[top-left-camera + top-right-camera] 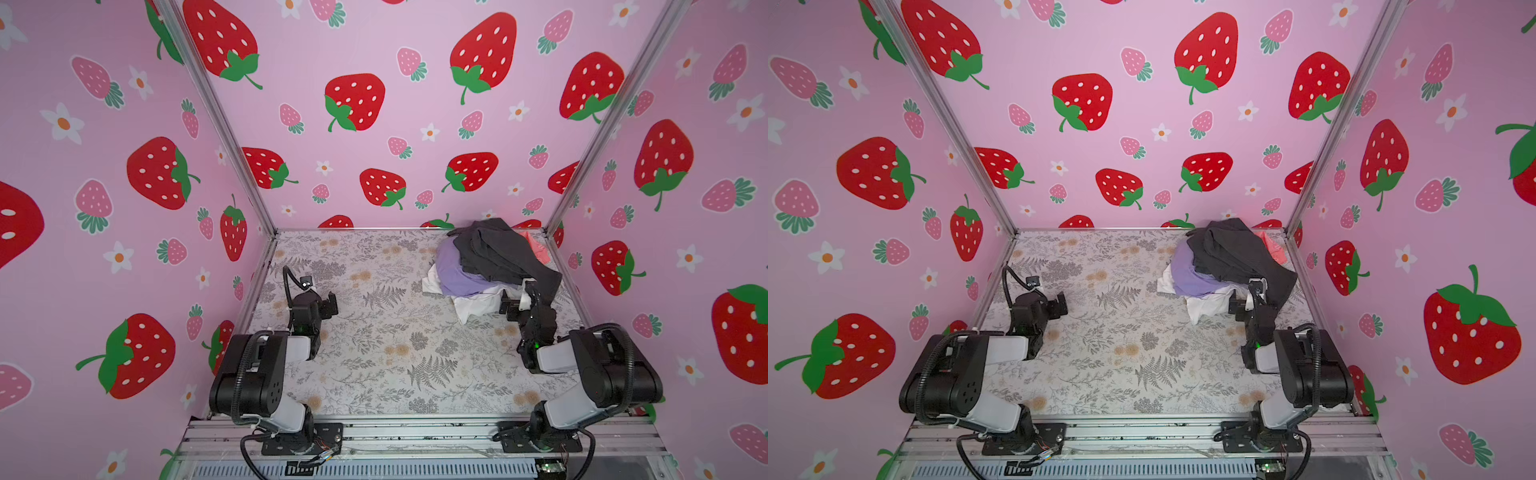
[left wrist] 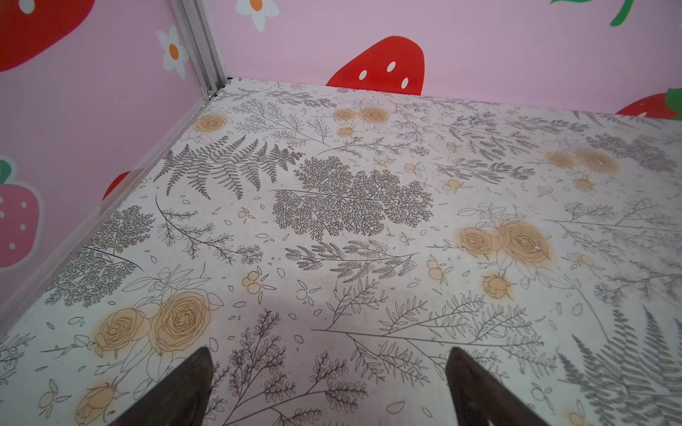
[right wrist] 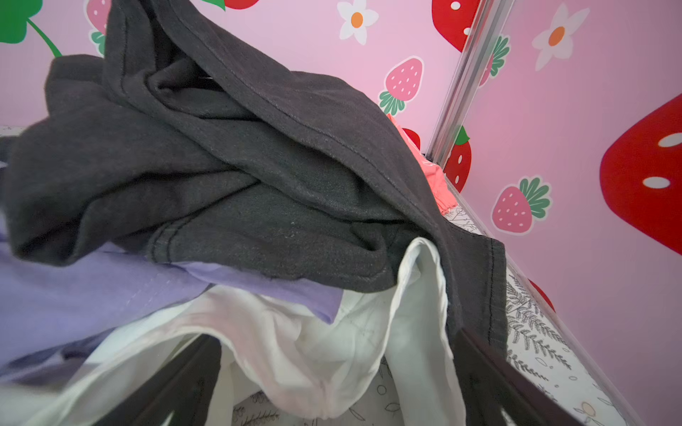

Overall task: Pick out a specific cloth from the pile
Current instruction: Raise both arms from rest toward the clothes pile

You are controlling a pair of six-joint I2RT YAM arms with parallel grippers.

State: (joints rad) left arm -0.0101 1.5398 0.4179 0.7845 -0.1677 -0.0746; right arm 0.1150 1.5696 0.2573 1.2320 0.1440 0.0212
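Note:
The pile [image 1: 494,266] [image 1: 1229,266] lies in the back right corner of the table. The cloth, plain lavender [image 1: 455,270] [image 1: 1190,272] [image 3: 92,295], shows on the pile's left side, partly under a dark grey garment [image 1: 503,253] [image 3: 221,166]. White cloths [image 1: 478,305] [image 3: 313,350] stick out below it. My right gripper [image 1: 517,297] [image 1: 1246,293] [image 3: 336,369] stands open at the pile's near edge, a slack white fold hanging between its fingers [image 3: 479,369]. My left gripper [image 1: 329,302] [image 1: 1061,305] [image 2: 328,369] is open over bare table at the left, far from the pile.
A coral-pink garment [image 1: 538,247] [image 3: 431,173] lies behind the grey one against the right wall. Pink strawberry walls with metal posts [image 1: 582,166] close the table [image 1: 374,332] on three sides.

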